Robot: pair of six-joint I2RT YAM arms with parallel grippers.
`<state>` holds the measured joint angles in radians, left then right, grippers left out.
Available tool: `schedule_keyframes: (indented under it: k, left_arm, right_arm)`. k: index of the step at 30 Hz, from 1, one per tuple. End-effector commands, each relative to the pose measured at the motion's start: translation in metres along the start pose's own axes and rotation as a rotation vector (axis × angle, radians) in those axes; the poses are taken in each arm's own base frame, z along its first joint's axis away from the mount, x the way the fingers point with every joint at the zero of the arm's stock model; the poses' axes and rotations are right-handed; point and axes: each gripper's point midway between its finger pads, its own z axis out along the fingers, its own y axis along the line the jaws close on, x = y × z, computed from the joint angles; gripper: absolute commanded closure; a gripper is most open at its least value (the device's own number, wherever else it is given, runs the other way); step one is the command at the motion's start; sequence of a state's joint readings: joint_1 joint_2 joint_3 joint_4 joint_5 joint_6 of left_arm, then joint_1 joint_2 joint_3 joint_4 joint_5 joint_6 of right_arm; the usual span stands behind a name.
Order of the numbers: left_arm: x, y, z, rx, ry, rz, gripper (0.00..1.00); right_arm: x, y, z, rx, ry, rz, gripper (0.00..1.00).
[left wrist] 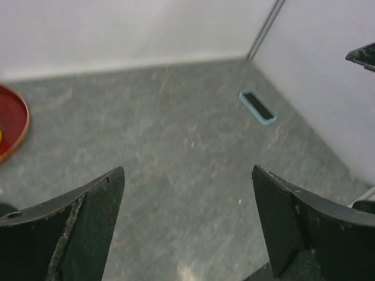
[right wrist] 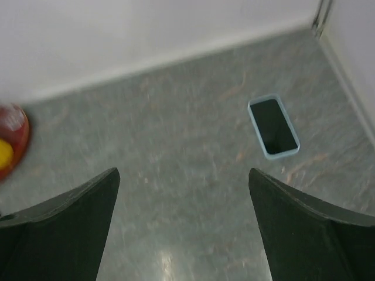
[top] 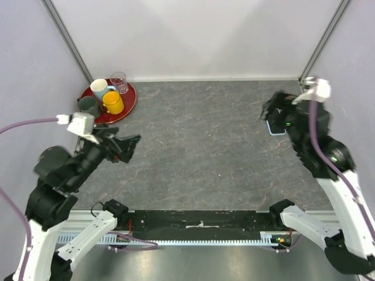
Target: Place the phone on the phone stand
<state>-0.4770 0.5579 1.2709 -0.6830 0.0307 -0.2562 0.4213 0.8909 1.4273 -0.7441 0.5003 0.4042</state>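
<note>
one phone (right wrist: 273, 127) lies flat beyond the wide-spread right gripper (right wrist: 183, 172).

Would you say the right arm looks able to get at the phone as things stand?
Probably yes: the right gripper hangs open near the phone, which lies flat on the table with nothing on or around it; the side wall stands close by, though.
</note>
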Motion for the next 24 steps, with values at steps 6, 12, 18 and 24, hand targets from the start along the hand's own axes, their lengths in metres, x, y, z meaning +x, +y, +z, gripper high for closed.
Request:
schedule_keyframes:
  k: [6, 12, 18, 24]
  left_arm:
    - [0.129, 0.038, 0.034, -0.166, 0.428, -0.093, 0.0]
    - [0.17, 0.102, 0.032, -0.518, 0.496, -0.058, 0.0]
    - [0.197, 0.136, 0.056, -0.589, 0.583, -0.187, 0.0]
    - [0.167, 0.203, 0.041, -0.904, 0.46, -0.114, 0.0]
  right_arm:
    - [0.145, 0.065, 0.026, -0.339, 0.467, -0.011, 0.02]
    - [0.214, 0.086, 0.015, -0.413, 0.656, -0.05, 0.02]
    - [0.258, 0.093, 0.009, -0.274, 0.706, -0.161, 0.02]
    - [0.283, 0.1, 0.002, -0.13, 0.694, -0.406, 0.02]
